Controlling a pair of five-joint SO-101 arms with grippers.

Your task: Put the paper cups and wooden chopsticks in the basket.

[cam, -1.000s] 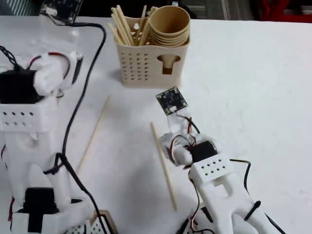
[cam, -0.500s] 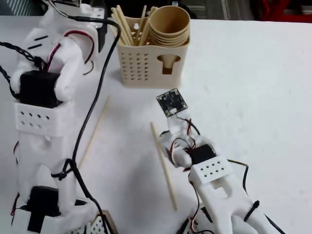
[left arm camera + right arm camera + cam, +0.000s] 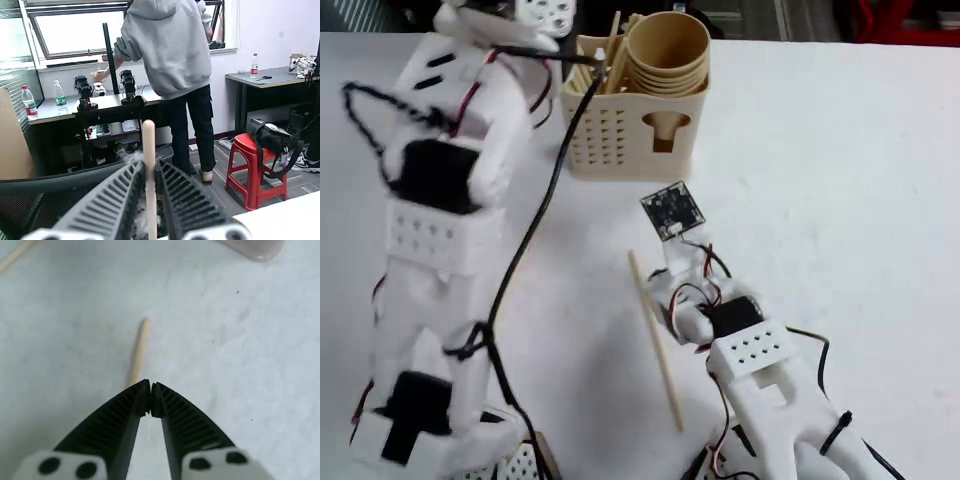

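A white table (image 3: pixel 840 200) shows its widest stretch of bare surface to the right of the basket (image 3: pixel 620 135), which stands close to the far edge. The left arm (image 3: pixel 445 180) stands along the table's left side, its upper end at the basket's left rim. Its hand (image 3: pixel 149 170) is clamped on a gripped chopstick (image 3: pixel 148 137), whose end sticks out past the fingertips. The right arm (image 3: pixel 760 370) sits near the front edge, its hand (image 3: pixel 150 390) pressed together on nothing, low over the table. The basket holds a stack of paper cups (image 3: pixel 668 50) at its right end and a bundle of chopsticks (image 3: pixel 582 65) at its left. A loose chopstick (image 3: pixel 655 335) lies on the table just beside the right hand, apart from the basket.
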